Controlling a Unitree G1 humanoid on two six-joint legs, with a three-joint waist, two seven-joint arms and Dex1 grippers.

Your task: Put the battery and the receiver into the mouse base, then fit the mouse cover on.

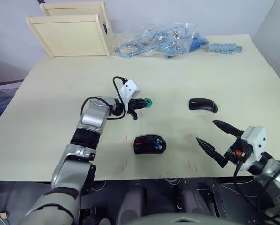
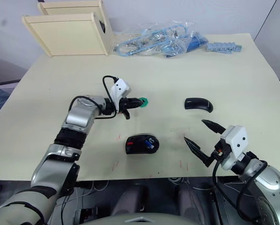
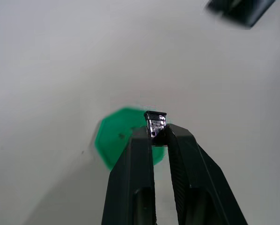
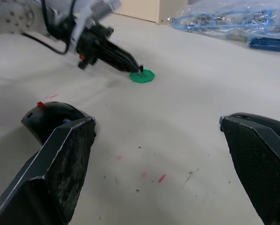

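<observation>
- While the left hand (image 1: 139, 104) is clamped on a small receiver (image 3: 155, 123) above a green octagonal marker (image 1: 148, 101), the left eye view shows the mouse base (image 1: 149, 144) on the cream counter (image 1: 46, 108) at about 6 o'clock from that marker, with the blue battery (image 1: 156, 139) lying inside it.
- In the same view the mouse cover (image 1: 202, 104) lies at 3 o'clock from the marker, well apart from the base. The right hand (image 1: 217, 139) hangs at 5 o'clock from the cover, its fingers wide apart and holding nothing.
- In the right eye view, a wooden box (image 2: 67, 26) and a bag of blue cables (image 2: 156, 40) stand at the far edge.
- In the left wrist view, the fingers (image 3: 142, 159) pinch the plastic end of the receiver over the marker.
- In the right wrist view, the base sits behind one finger (image 4: 55, 173), and the cover behind the other.
</observation>
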